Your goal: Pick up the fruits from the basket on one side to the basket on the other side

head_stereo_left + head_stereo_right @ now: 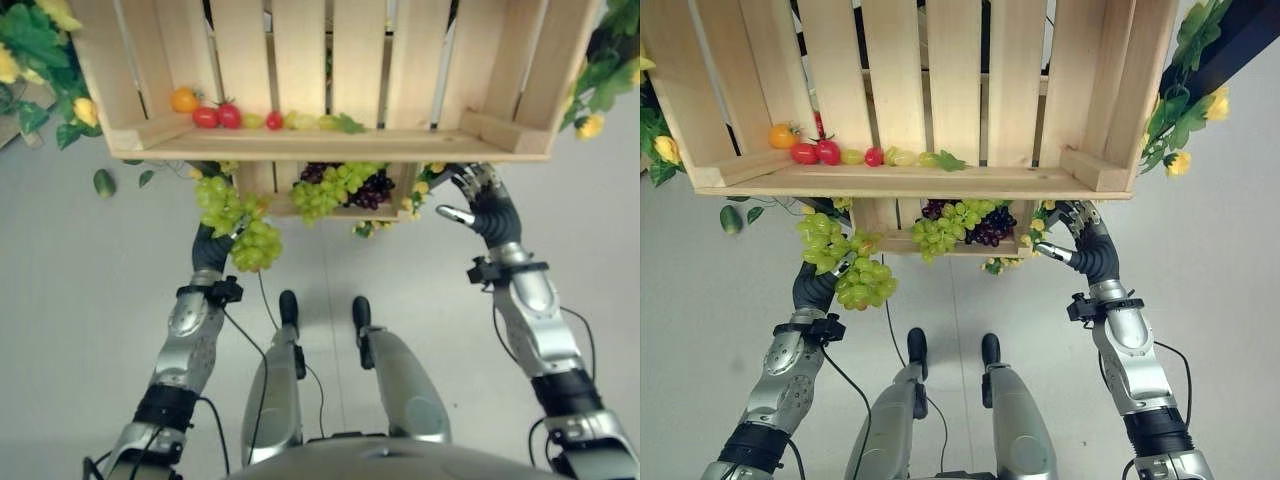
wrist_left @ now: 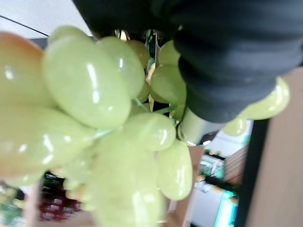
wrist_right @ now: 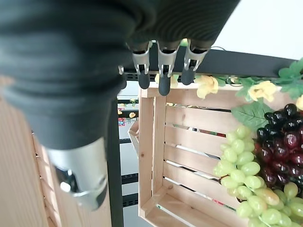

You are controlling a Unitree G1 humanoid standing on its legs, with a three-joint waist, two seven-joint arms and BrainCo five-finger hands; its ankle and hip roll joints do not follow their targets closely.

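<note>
The left hand point(image 1: 212, 252) sits left of centre in the left eye view, its fingers curled round a bunch of green grapes point(image 1: 240, 222) that hangs just below the front edge of the upper wooden crate point(image 1: 330, 143); in the left wrist view the same grapes point(image 2: 94, 137) press right against the dark cover. Just right of that bunch, in the middle of the frame, a lower wooden crate point(image 1: 345, 211) holds more green grapes point(image 1: 330, 188) and dark purple grapes point(image 1: 372, 187). The right hand point(image 1: 472, 198) is at the centre right beside this crate (fingers relaxed, holding nothing). Small tomatoes point(image 1: 217, 116) and an orange fruit point(image 1: 184, 99) lie along the upper crate's front lip, upper left.
</note>
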